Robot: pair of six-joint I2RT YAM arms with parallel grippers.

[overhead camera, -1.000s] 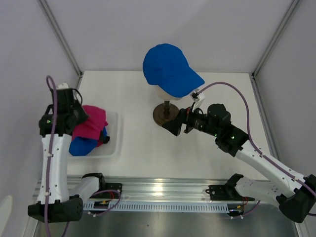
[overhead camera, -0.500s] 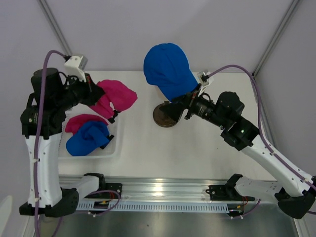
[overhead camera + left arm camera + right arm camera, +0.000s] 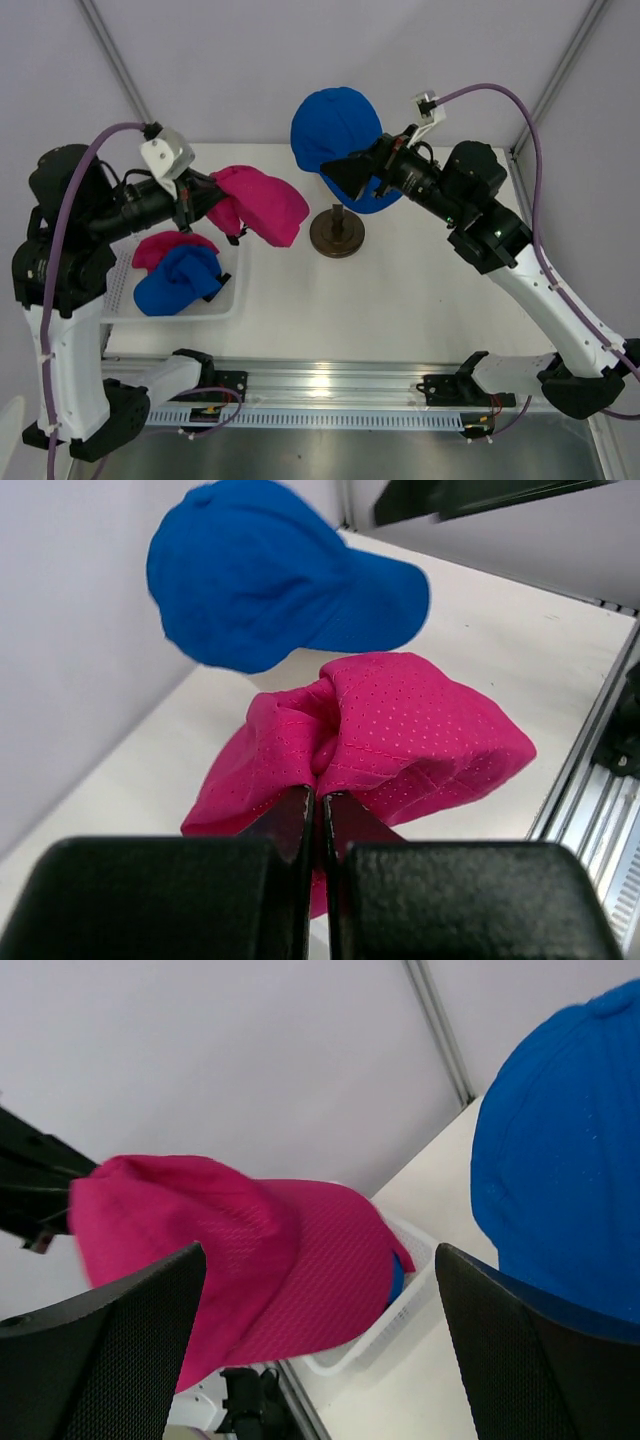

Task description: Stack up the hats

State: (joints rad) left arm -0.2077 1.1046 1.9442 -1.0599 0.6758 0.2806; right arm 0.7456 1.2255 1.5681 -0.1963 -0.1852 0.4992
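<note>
Left claw [image 3: 318,810]: pinched almost closed on a fold of the pink cap [image 3: 390,735], with only a thin slit between its fingers.
Pink cap, place: held in the air off the table [image 3: 400,290], between the basket [image 3: 228,303] and the stand [image 3: 337,232]. It touches neither of them.
Pink cap, shape: crumpled where it is gripped, with the rest hanging down and bulging toward the right arm.
Right claw [image 3: 348,172]: spread wide with nothing between its fingers. It is raised and points toward the left arm.
Right claw, place: just in front of the brim of the blue cap [image 3: 338,132]. Whether it touches the brim cannot be told.
Blue cap: perched high above the dark round stand at the back of the table, with its brim toward the right arm.
Basket: white, on the table by the left arm. It holds a second pink cap [image 3: 165,247] and a second blue cap [image 3: 180,280], the blue one nearer the arm bases.
</note>
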